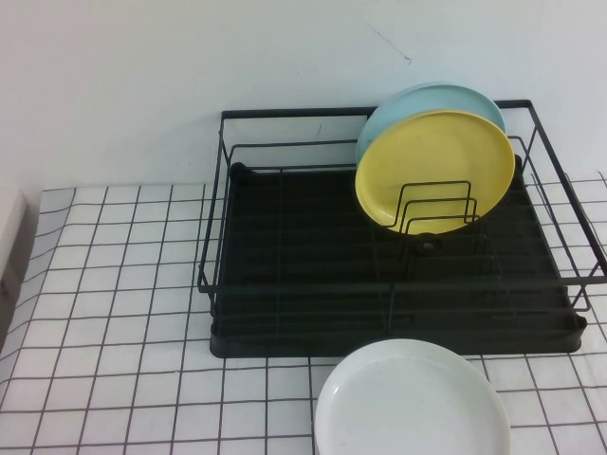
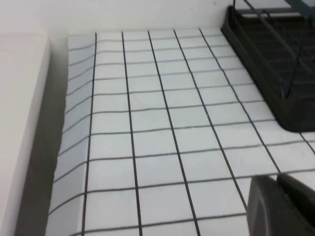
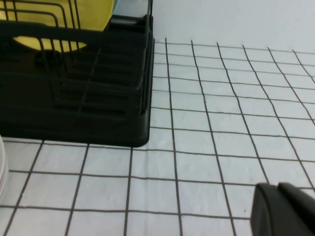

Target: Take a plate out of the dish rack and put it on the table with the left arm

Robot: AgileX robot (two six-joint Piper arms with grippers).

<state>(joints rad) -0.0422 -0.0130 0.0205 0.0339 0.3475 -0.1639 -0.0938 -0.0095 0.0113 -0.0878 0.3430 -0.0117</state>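
The off-white plate (image 1: pixel 412 402) lies flat on the gridded table (image 1: pixel 114 313), just in front of the black wire dish rack (image 1: pixel 285 322); its rim also shows in the right wrist view (image 3: pixel 2 167). A yellow plate (image 1: pixel 434 169) and a pale blue-grey plate (image 1: pixel 427 101) stand upright in the rack's dividers. Neither arm shows in the high view. My left gripper (image 2: pixel 278 180) is shut and empty, over the cloth to the left of the rack (image 2: pixel 275 64). My right gripper (image 3: pixel 278 187) is shut and empty over the cloth to the right of the rack (image 3: pixel 88 88).
A white wall runs behind the table. A pale block (image 2: pixel 19 123) borders the table's left edge. Bare cloth lies left of the rack (image 1: pixel 123 265) and right of it (image 3: pixel 221 98).
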